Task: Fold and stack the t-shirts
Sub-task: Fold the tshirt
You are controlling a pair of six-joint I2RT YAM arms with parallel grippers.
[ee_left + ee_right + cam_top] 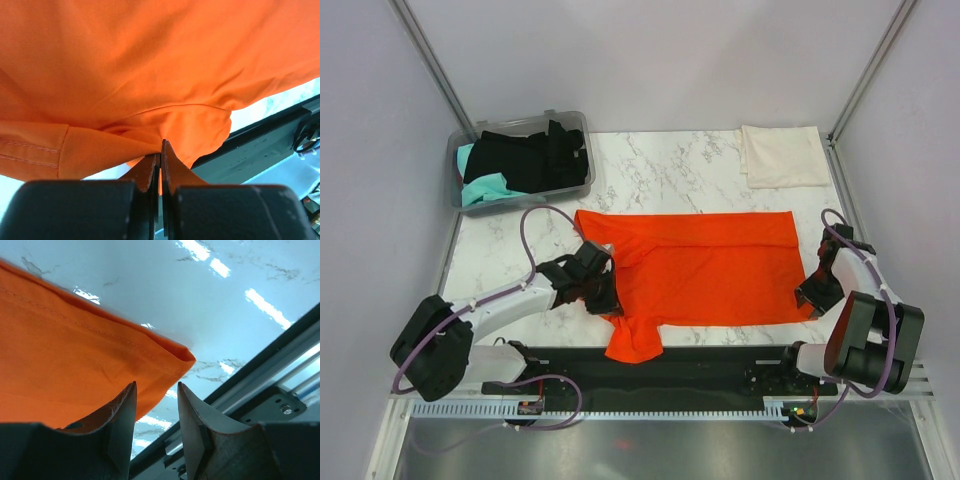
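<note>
A bright orange-red t-shirt (705, 265) lies spread across the middle of the marble table, one sleeve (635, 340) hanging over the near edge. My left gripper (608, 300) is at its near-left part. In the left wrist view that gripper (161, 145) is shut on a bunched fold of the orange cloth (150, 75). My right gripper (812, 298) is at the shirt's near-right corner. Its jaws (156, 386) stand open with nothing between them, the hemmed corner (182, 356) just beyond the fingertips. A folded cream-white t-shirt (783, 155) lies at the back right.
A clear grey plastic bin (575, 185) at the back left holds black (530, 155) and teal (485, 190) t-shirts. A black rail (720, 365) runs along the table's near edge, between the arm bases. Grey walls close in both sides.
</note>
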